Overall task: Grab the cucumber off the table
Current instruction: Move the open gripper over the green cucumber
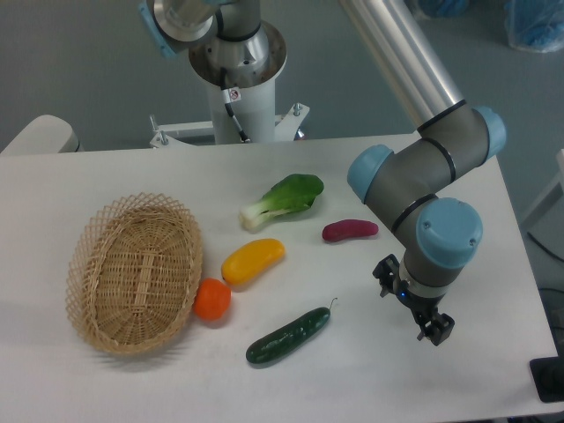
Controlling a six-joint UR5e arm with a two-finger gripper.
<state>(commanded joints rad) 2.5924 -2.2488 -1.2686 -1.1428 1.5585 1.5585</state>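
Cucumber on the table, gripper off to its right and clear of it

The cucumber (pixel 288 336) lies flat on the white table (pixel 106 388), slanting from lower left up to its thin stem tip at upper right; the gripper (pixel 421 315) hangs well to the right of that stem end, touching nothing, and its jaws are open. Taking the cucumber as the landmark: an orange fruit (pixel 212 299) sits up and to its left, touching the rim of a wicker basket (pixel 134 272) farther left; a yellow vegetable (pixel 253 260) lies just above it; a bok choy (pixel 283 201) lies farther above; a small purple-red vegetable (pixel 349 231) lies above and to the right
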